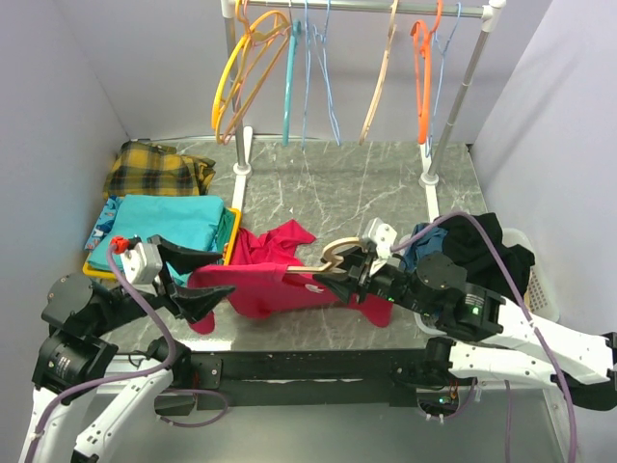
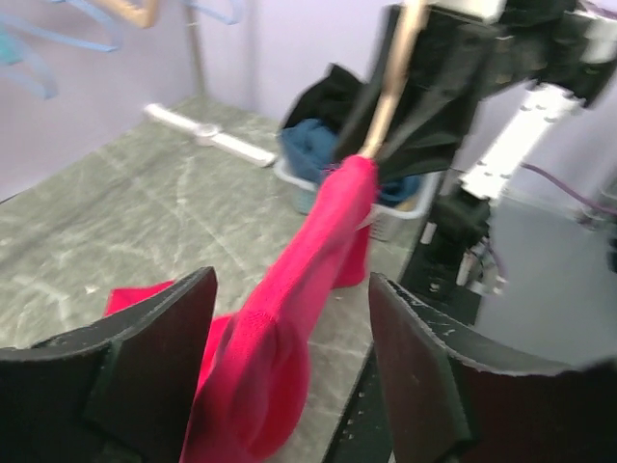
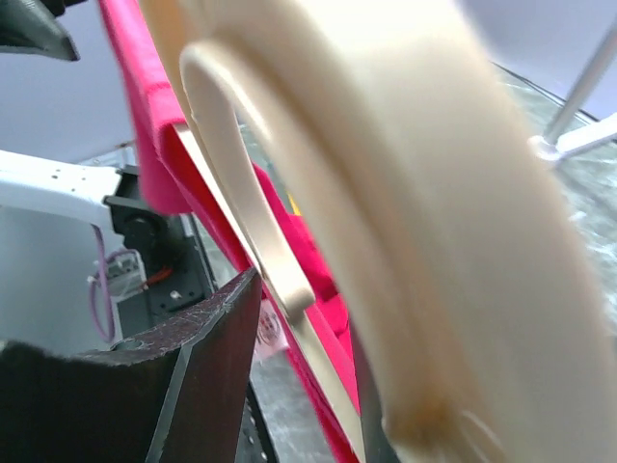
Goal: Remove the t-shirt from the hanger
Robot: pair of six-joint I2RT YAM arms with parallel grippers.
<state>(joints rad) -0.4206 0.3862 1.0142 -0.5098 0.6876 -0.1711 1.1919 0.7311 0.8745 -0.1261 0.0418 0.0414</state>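
The red t-shirt [image 1: 270, 275] hangs on a cream hanger [image 1: 337, 253] just above the marble table, stretched between my two grippers. My right gripper [image 1: 337, 270] is shut on the hanger near its hook; in the right wrist view the hanger [image 3: 415, 193] fills the space between the jaws of that gripper [image 3: 308, 367], with the red t-shirt [image 3: 145, 96] behind it. My left gripper [image 1: 229, 272] stands open at the shirt's left end. In the left wrist view that gripper [image 2: 289, 338] has a fold of the t-shirt [image 2: 289, 309] lying loose between its spread fingers [image 2: 164, 347], touching neither pad.
A clothes rack [image 1: 357, 8] with several empty hangers crosses the back. A yellow bin [image 1: 96, 275] of teal cloth and a plaid garment [image 1: 154, 169] sit at the left. A white basket [image 1: 528, 241] of dark clothes stands at the right.
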